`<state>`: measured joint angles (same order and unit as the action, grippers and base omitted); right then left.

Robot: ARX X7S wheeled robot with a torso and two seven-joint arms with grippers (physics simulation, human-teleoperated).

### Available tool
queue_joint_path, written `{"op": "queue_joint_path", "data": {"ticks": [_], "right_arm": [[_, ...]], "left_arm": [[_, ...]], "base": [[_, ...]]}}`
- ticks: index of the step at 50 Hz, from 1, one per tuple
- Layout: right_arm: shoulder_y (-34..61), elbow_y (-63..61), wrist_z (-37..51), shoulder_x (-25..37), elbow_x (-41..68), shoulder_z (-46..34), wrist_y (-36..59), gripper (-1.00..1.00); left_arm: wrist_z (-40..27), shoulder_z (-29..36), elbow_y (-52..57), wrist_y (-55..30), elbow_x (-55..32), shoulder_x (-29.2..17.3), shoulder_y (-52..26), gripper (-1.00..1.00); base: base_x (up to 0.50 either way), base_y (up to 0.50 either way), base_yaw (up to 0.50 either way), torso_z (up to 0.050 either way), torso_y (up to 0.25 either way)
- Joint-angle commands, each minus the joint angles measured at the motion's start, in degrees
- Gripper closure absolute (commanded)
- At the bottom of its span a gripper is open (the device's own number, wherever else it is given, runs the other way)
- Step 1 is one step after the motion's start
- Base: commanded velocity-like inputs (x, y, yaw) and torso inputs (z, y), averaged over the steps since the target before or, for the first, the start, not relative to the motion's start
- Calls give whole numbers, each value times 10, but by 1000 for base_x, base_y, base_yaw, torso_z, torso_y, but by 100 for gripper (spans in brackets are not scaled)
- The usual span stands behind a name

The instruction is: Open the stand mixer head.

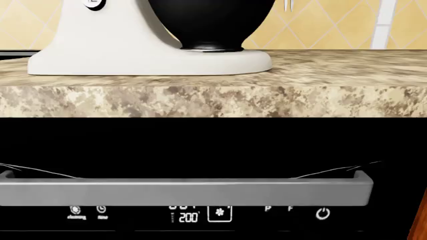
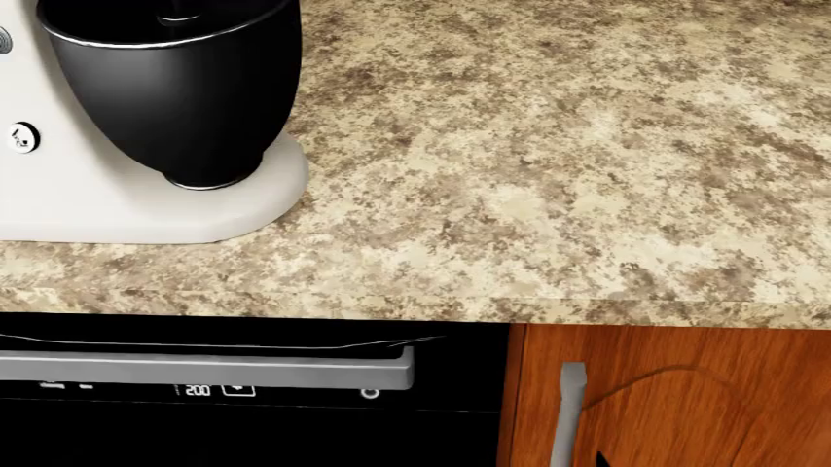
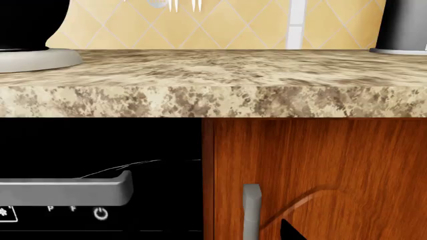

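Note:
The stand mixer head is out of view in every frame. Only the mixer's lower part shows: the glossy black bowl (image 2: 182,88) on the white base (image 2: 143,209), and the white column with a round knob (image 2: 19,138), at the far left of the counter. The left wrist view shows the base (image 1: 147,60) and bowl (image 1: 210,22) from the front, level with the counter edge. The right wrist view shows only the base's rim (image 3: 37,57) and the lower part of the bowl. The right gripper's black fingertips show at the bottom edge of the right wrist view.
The speckled stone countertop (image 2: 546,175) stretches to the right of the mixer. Below it is a black appliance front with a grey bar handle (image 2: 208,368) and a lit display. To its right is a wooden cabinet door (image 2: 675,399) with a vertical handle (image 2: 567,413). A grey object (image 3: 403,25) stands at the counter's far right.

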<state>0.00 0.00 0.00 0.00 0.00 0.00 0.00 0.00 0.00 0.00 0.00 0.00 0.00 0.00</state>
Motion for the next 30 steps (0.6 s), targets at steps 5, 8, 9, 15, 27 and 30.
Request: {"op": "queue_joint_path", "data": {"ticks": [5, 8, 9, 15, 27, 30], "right_arm": [[-1, 2, 6, 20, 32, -22, -23, -100], [4, 12, 14, 25, 26, -29, -30, -100], [4, 14, 19, 27, 19, -32, -36, -100], [6, 17, 21, 35, 24, -42, -38, -100], [5, 14, 48, 51, -9, -69, -18, -100], [8, 20, 47, 55, -10, -75, -20, -100]], "left_arm": [[-26, 19, 5, -13, -19, -16, -1, -100], [-34, 24, 4, -10, -23, -21, -3, -100], [-35, 25, 4, -11, -25, -22, -3, -100], [-35, 34, -2, 10, -33, -32, -1, -100], [-47, 54, -5, 16, -29, -44, 2, -100], [-48, 56, -5, 14, -32, -46, 2, -100]], "base": [[0, 0, 0, 0, 0], [0, 0, 0, 0, 0], [0, 0, 0, 0, 0], [0, 0, 0, 0, 0], [0, 361, 0, 0, 0], [0, 500, 0, 0, 0]]}}
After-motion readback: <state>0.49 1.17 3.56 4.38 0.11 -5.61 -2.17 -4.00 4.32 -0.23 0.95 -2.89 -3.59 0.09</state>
